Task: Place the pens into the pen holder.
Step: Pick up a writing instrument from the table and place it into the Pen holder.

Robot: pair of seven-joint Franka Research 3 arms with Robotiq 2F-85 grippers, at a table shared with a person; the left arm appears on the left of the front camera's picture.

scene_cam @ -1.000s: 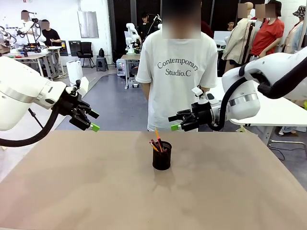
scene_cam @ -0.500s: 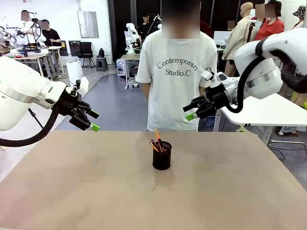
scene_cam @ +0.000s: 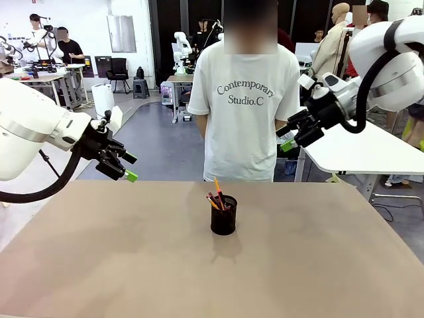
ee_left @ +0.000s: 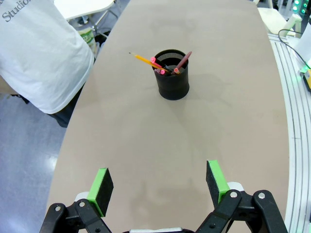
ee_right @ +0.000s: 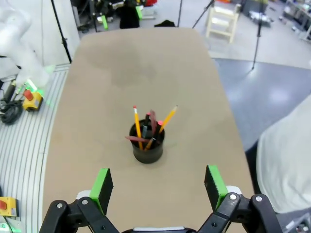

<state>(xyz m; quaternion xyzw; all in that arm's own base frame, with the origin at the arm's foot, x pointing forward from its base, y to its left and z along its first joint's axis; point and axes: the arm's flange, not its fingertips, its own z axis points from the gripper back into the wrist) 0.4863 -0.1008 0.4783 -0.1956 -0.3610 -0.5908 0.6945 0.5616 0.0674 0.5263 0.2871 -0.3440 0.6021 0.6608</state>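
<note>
The pen holder (scene_cam: 224,215), a small black mesh cup, stands upright in the middle of the brown table, with the pens (scene_cam: 216,196) sticking out of it: yellow-orange, reddish-brown and dark ones. It also appears as the pen holder (ee_left: 172,80) with pens (ee_left: 148,62) in the left wrist view, and as the pen holder (ee_right: 147,142) with pens (ee_right: 137,123) in the right wrist view. My left gripper (scene_cam: 126,167) hangs open above the table's far left edge, nothing between its pads. My right gripper (scene_cam: 289,138) is raised at the far right, open and empty. Both sit well away from the cup.
A person in a white T-shirt (scene_cam: 246,99) stands at the table's far side, right behind the cup. A white table (scene_cam: 371,149) stands off to the right beyond the brown one. The brown tabletop (scene_cam: 132,265) around the cup is bare.
My right arm has drawn back up and to the right, away from the cup and the person. The left arm, the cup and the pens have stayed put.
</note>
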